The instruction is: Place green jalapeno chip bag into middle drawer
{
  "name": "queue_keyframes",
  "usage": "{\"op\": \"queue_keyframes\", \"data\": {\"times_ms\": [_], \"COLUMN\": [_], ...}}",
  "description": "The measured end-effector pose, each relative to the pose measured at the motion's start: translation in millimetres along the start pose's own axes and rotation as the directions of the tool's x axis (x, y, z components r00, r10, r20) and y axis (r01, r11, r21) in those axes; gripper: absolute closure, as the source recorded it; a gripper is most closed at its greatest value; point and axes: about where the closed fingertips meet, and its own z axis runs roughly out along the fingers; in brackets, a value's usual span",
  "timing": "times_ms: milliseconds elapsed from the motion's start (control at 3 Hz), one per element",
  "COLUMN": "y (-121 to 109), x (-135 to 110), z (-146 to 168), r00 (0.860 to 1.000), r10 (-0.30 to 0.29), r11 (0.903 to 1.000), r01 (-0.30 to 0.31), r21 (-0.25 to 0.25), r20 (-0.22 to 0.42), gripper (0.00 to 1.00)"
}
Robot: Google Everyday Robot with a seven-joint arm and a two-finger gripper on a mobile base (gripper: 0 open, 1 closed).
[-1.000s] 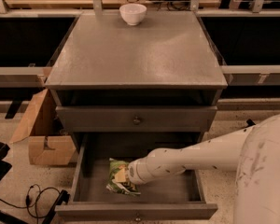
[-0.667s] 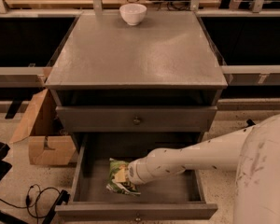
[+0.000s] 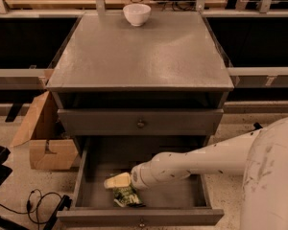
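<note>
The middle drawer (image 3: 100, 163) is pulled open below the shut upper drawer front (image 3: 140, 122). The green jalapeno chip bag (image 3: 126, 196) lies on the drawer floor near the front, left of centre. My white arm reaches in from the right. My gripper (image 3: 117, 181) is inside the drawer, just above and behind the bag and close to or touching it. Part of the bag is hidden under the gripper.
A white bowl (image 3: 137, 13) stands at the back of the cabinet top (image 3: 144, 56). An open cardboard box (image 3: 43, 138) sits on the floor left of the cabinet. Black cables (image 3: 38, 202) lie at lower left. Dark shelving flanks the cabinet.
The gripper has opened fully inside the drawer. More of the bag now shows in front of it, lying on the drawer floor.
</note>
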Motion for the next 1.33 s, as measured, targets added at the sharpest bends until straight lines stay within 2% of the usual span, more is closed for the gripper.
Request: {"op": "queue_keyframes", "data": {"times_ms": [333,667,1000,1333], "y": [0,11,42,57], "x": [0,-2,-50,-78], "z": [0,-22,-108,-223], "r00": [1.0,0.998,0.985,0.964], "r10": [0.0,-0.049,-0.166,-0.236], "r11": [1.0,0.9988,0.986,0.9717], "r01": [0.0,0.048,0.166,0.233], "r21": [0.0,-0.007,-0.007,0.038], "r20": [0.0,-0.028,0.04,0.119], "gripper": [0.0,0.0,0.0,0.0]}}
